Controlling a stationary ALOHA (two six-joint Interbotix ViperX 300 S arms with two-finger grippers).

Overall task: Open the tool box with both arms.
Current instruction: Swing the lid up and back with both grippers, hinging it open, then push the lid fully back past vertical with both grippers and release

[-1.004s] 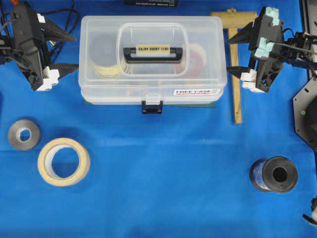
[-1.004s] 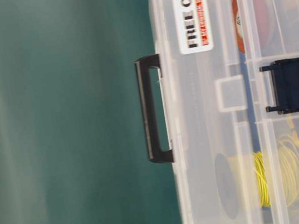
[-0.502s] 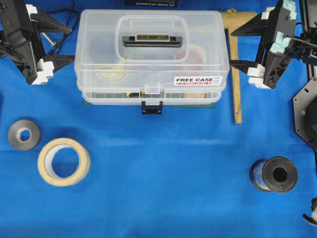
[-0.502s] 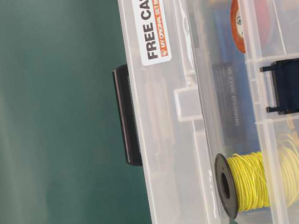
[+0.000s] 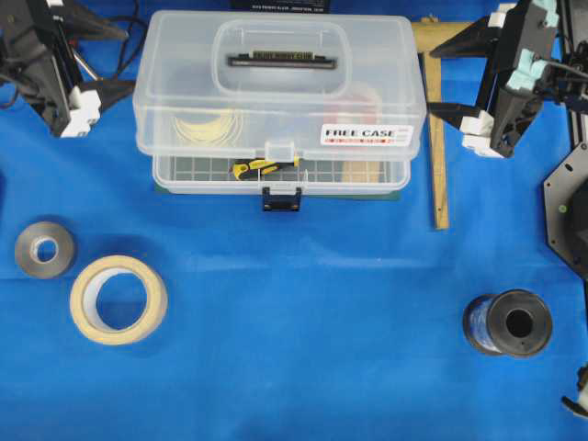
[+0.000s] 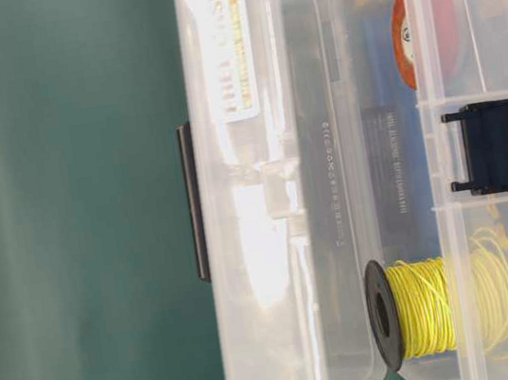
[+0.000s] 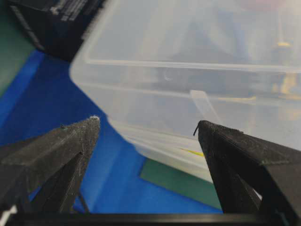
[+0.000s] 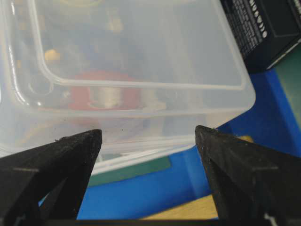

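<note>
The tool box (image 5: pixel 276 101) is a clear plastic case at the back middle. Its lid, with the black handle (image 5: pixel 283 60) and "FREE CASE" sticker (image 5: pixel 366 135), is tilted up at the front, leaving a gap above the base (image 5: pixel 193 175). The dark-blue latch (image 5: pixel 281 198) hangs on the base. My left gripper (image 5: pixel 129 60) is open at the lid's left end, my right gripper (image 5: pixel 429 83) open at its right end. In the left wrist view (image 7: pixel 146 123) and right wrist view (image 8: pixel 148 132) the raised lid edge lies just beyond the spread fingertips. The table-level view shows the lid (image 6: pixel 281 243) apart from the base.
Inside the box lie a yellow-black tool (image 5: pixel 262 167) and a yellow wire spool (image 6: pixel 425 308). A wooden square (image 5: pixel 437 138) lies right of the box. A grey tape roll (image 5: pixel 45 249) and masking tape (image 5: pixel 118 299) sit front left, a black spool (image 5: pixel 508 322) front right.
The lid's front edge has risen from shut to well above the base. Both grippers have moved up and back at the lid's ends.
</note>
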